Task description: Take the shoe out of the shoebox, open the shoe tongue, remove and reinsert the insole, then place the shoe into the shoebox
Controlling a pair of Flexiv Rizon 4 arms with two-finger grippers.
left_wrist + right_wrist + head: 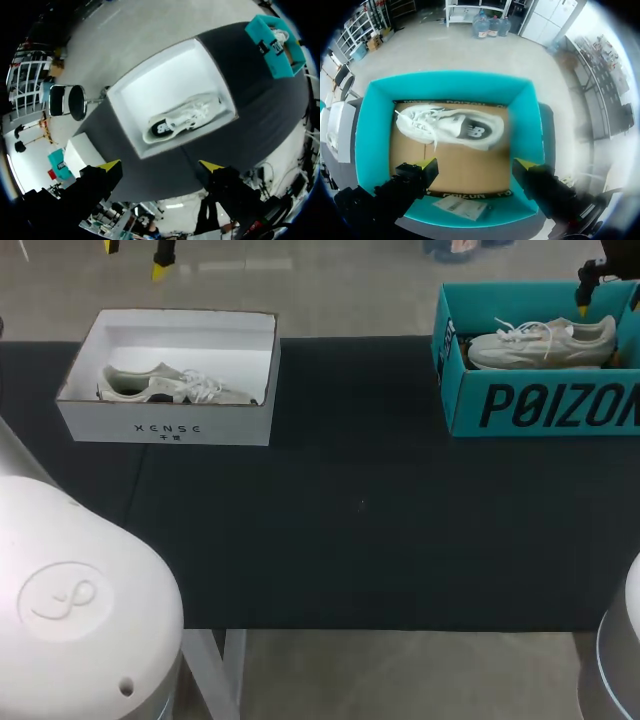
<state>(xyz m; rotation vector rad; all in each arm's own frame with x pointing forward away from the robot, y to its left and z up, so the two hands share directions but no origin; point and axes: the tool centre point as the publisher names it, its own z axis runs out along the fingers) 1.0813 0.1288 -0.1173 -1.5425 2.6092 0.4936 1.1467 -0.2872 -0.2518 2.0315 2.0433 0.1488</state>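
Jaws gape wide and empty: left jaws facing the white shoebox (165,428) with its pale shoe (170,386), right jaws above the teal shoebox (540,405) and its cream shoe (545,345).

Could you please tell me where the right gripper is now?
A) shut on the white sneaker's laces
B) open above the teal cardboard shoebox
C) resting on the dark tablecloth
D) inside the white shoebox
B: the right gripper hangs open above the teal cardboard shoebox, clear of the white lace-up sneaker lying inside.
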